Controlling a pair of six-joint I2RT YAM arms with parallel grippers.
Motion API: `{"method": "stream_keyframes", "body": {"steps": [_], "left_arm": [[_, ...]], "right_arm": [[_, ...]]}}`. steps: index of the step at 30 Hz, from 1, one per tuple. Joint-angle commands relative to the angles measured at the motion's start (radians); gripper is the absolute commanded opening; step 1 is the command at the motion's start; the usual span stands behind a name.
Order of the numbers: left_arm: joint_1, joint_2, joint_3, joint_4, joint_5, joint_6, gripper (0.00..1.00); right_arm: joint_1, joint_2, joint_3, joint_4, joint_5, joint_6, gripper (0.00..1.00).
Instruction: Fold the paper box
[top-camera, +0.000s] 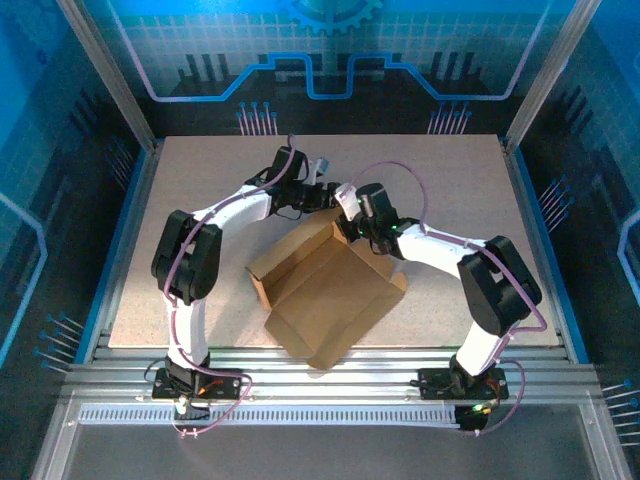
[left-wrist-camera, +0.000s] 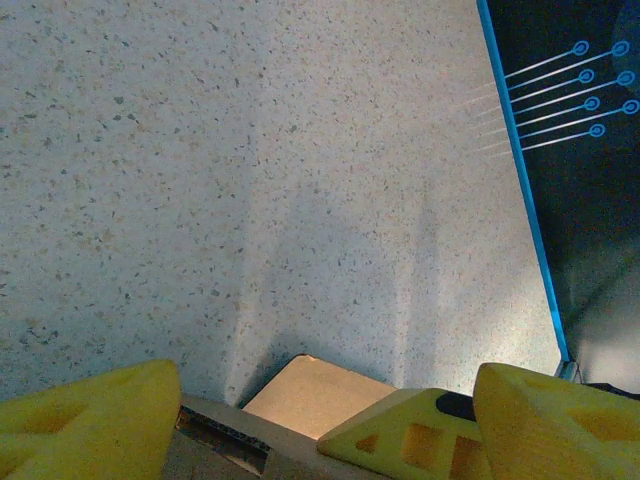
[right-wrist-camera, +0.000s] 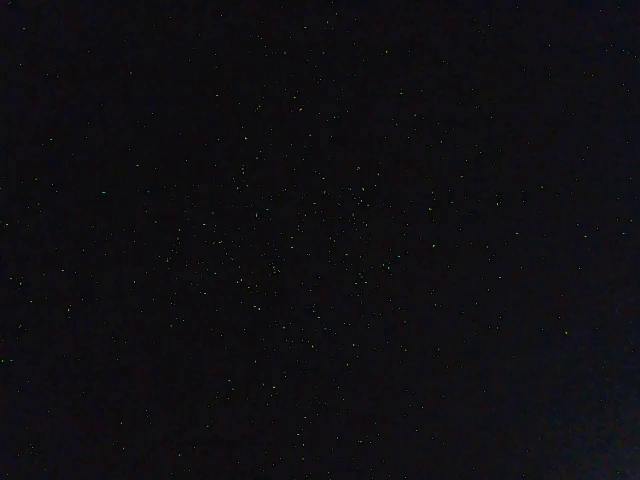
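The paper box (top-camera: 325, 290), partly folded, lies just beside our left gripper (top-camera: 328, 190), jaws wide apart; our right gripper (top-camera: 350, 222) is just beside it too, but how far its jaws are open we cannot tell.

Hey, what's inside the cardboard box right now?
Nothing that I can see: the floor of the box is bare brown cardboard. Its far right edge lies under the right arm, so that strip is hidden.

White left arm (top-camera: 235, 208) and right arm (top-camera: 445, 248) with black joint housings; pale purple cables (top-camera: 285, 155) loop behind the left gripper (left-wrist-camera: 320, 425), whose fingers (left-wrist-camera: 90, 425) are chunky yellow.
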Motion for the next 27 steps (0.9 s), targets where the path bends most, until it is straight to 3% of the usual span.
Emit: {"method": "stream_keyframes", "body": {"steps": [1,9,14,17,19,21,27], "left_arm": [[-0.023,0.024,0.024,-0.046,0.079,0.021,0.78],[-0.025,0.013,0.024,-0.052,0.079,0.009,0.78],[-0.029,0.011,0.030,-0.056,0.082,-0.009,0.78],[-0.033,0.008,0.032,-0.067,0.077,-0.003,0.78],[-0.035,0.008,0.034,-0.076,0.074,0.003,0.77],[-0.037,0.008,0.035,-0.081,0.069,0.006,0.78],[-0.036,0.014,0.050,-0.093,0.054,0.013,0.78]], "right_arm": [[0.030,0.039,-0.009,0.031,0.130,0.010,0.15],[0.079,0.047,-0.017,0.069,0.253,0.018,0.13],[0.146,0.068,-0.025,0.125,0.505,0.012,0.11],[0.164,0.083,-0.031,0.149,0.578,0.002,0.12],[0.165,0.083,-0.033,0.148,0.560,0.017,0.12],[0.164,0.063,-0.055,0.176,0.466,0.029,0.14],[0.156,-0.030,-0.099,0.160,0.259,0.084,0.31]]}}
